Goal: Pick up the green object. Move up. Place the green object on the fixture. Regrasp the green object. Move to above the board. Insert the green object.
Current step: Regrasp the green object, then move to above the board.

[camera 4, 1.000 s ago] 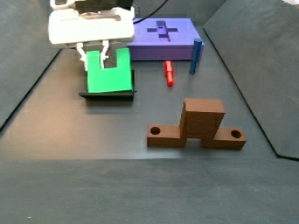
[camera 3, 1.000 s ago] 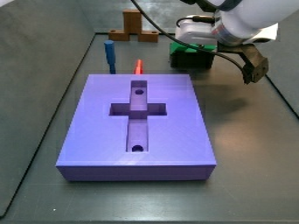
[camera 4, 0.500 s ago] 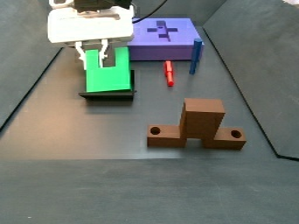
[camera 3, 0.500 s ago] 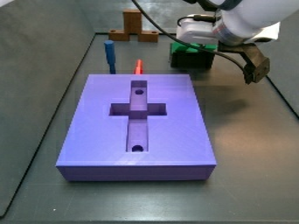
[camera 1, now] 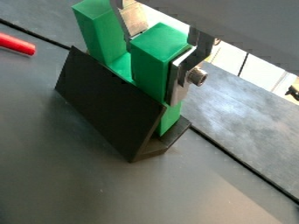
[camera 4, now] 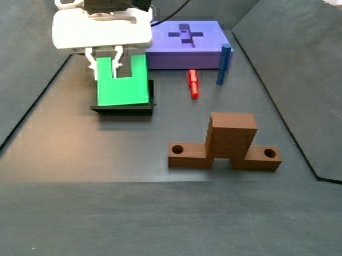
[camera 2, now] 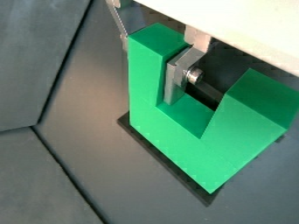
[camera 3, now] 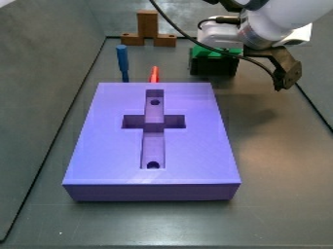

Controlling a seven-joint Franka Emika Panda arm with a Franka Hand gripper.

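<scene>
In both wrist views my gripper [camera 2: 176, 77] is pinching one prong of the green object [camera 2: 198, 122], silver fingers [camera 1: 184, 72] clamped on either side of it. The piece leans on the dark fixture [camera 1: 111, 109], prongs up. In a side view that pair sits left of centre [camera 4: 123, 88], with the board [camera 4: 187, 42] far behind at upper middle. I judge this to be the regrasp step. Next I should lift clear and carry toward the board's cross recess.
</scene>
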